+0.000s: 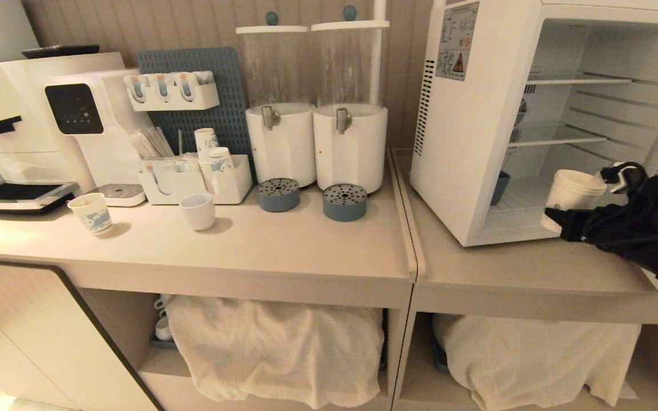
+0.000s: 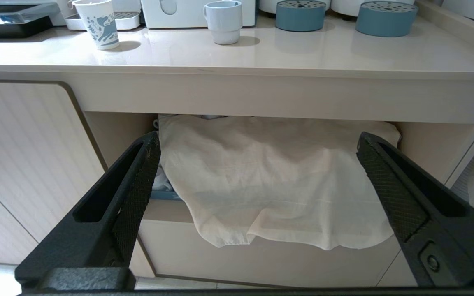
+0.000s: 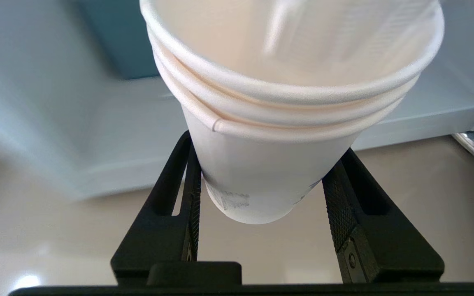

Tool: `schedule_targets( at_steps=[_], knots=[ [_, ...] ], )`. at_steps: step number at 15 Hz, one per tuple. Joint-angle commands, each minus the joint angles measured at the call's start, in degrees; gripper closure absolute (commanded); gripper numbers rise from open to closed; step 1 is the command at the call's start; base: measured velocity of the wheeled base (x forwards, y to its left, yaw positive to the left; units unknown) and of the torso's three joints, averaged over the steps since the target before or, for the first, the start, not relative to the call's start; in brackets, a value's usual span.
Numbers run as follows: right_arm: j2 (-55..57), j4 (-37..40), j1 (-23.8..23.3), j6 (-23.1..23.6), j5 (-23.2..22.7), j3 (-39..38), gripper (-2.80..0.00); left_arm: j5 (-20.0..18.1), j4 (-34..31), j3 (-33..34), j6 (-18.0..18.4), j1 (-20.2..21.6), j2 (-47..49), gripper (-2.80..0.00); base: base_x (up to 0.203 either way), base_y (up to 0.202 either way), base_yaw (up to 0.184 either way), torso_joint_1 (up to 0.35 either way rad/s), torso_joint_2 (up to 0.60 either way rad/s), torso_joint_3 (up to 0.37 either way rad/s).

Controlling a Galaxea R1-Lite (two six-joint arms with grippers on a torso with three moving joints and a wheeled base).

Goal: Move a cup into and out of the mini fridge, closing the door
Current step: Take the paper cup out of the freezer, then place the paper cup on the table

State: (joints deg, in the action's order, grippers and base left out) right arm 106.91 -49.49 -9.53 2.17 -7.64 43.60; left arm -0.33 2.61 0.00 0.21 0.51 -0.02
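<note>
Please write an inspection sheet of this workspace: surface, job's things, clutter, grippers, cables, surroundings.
Surface: beige counter, bare near its front edge.
Job's things: cup held at the open mini fridge; door mostly out of view.
Clutter: patterned cup, squat white cup, two dispensers.
Grippers: right gripper shut on the cup; left gripper open, parked below the counter.
Cables: nothing seen.
Surroundings: white cloths on the lower shelves.
</note>
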Motion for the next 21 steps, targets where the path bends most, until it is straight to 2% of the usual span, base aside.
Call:
schedule_targets(
  at_steps=[1, 4, 6, 11, 14, 16, 17, 18, 21],
  knots=[
    [-10.34, 0.21, 0.08, 0.04, -1.74, -5.32, 0.00, -0.02, 0.03, 0.88, -0.12, 0.02, 0.02, -2.80, 0.000, 0.000, 0.000, 0.000, 0.00, 0.000],
    [-22.60, 3.61, 0.23, 0.00, -4.04, -12.47, 0.00, -0.02, 0.03, 0.88, -0.03, 0.02, 0.02, -2.80, 0.000, 0.000, 0.000, 0.000, 0.00, 0.000],
    [-34.27, 8.92, 0.38, -0.50, -6.03, -15.30, 0.00, -0.02, 0.03, 0.88, -0.03, 0.02, 0.02, -2.80, 0.000, 0.000, 0.000, 0.000, 0.00, 0.000],
    [-67.91, 34.26, 0.54, -1.99, -9.49, -15.89, 0.00, 0.03, 0.08, 0.88, 0.06, 0.02, 0.02, -2.80, 0.000, 0.000, 0.000, 0.000, 0.00, 0.000],
    [-85.84, 52.60, 0.63, -2.42, -12.11, -14.62, 0.00, 0.06, 0.12, 0.88, 0.32, 0.02, 0.02, -2.80, 0.000, 0.000, 0.000, 0.000, 0.00, 0.000],
    [-90.91, 67.58, 0.75, -5.46, -17.03, -11.56, 0.00, -0.02, 0.03, 0.88, -0.03, 0.02, 0.02, -2.80, 0.000, 0.000, 0.000, 0.000, 0.00, 0.000],
    [-90.96, 69.26, 1.57, -7.51, -22.61, -9.33, 0.00, -0.02, 0.03, 0.88, 0.06, 0.02, 0.02, -2.80, 0.000, 0.000, 0.000, 0.000, 0.00, 0.000],
    [-90.72, 70.69, 3.19, -8.74, -25.33, -6.41, 0.00, 0.07, 0.03, 0.88, -0.12, 0.02, 0.02, -2.80, 0.000, 0.000, 0.000, 0.000, 0.00, 0.000],
    [-92.96, 78.85, 8.76, -9.72, -26.86, -0.97, 0.00, -0.02, 0.03, 0.88, -0.21, 0.02, 0.02, -2.80, 0.000, 0.000, 0.000, 0.000, 0.00, 0.000]
  ],
)
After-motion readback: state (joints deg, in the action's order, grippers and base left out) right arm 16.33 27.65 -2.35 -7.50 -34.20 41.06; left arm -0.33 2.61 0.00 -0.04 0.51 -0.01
